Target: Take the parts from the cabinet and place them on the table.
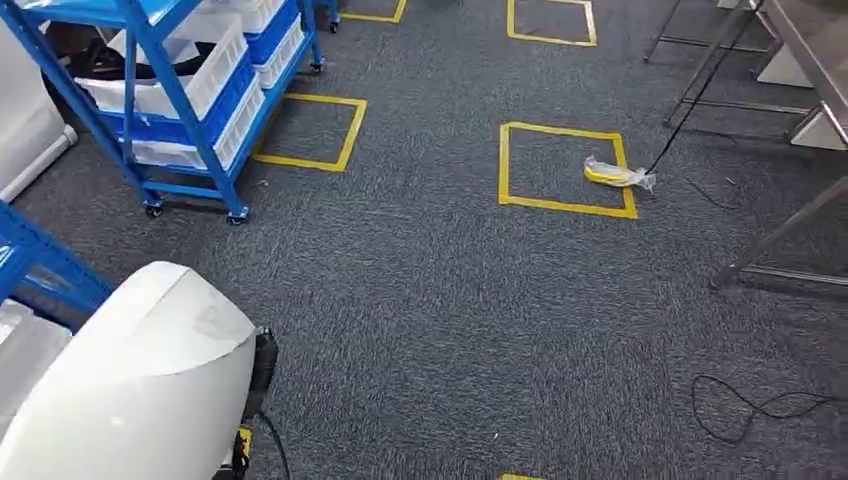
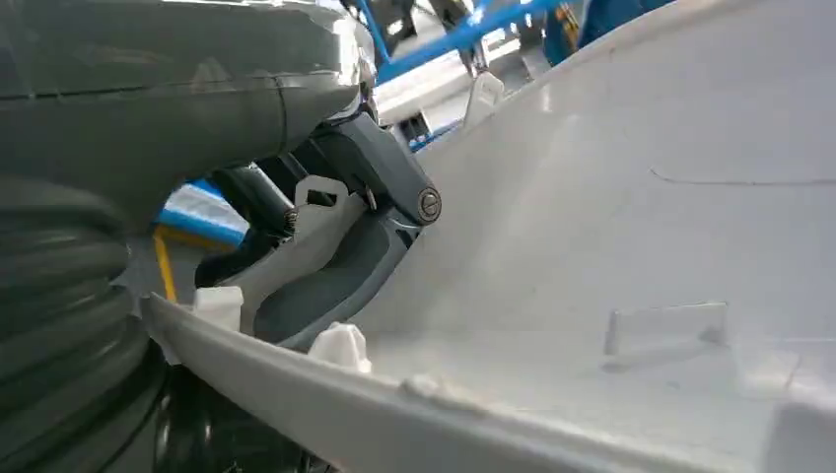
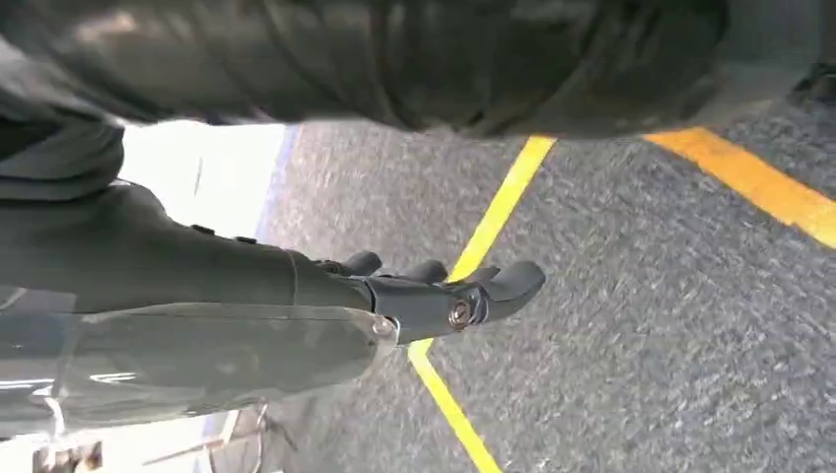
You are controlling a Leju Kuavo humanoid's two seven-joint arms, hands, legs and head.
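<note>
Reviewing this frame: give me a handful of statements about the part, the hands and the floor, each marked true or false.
1. The left hand grips the edge of a large white part. True.
2. The right hand carries a blue crate. False: it hangs over the grey carpet with nothing in it.
3. A clear bag with something yellow inside lies on the edge of a yellow taped square. True.
4. The blue wheeled rack is bare. False: it holds white and blue bins.
5. The white part already rests on a table. False: it is held over the carpet.
</note>
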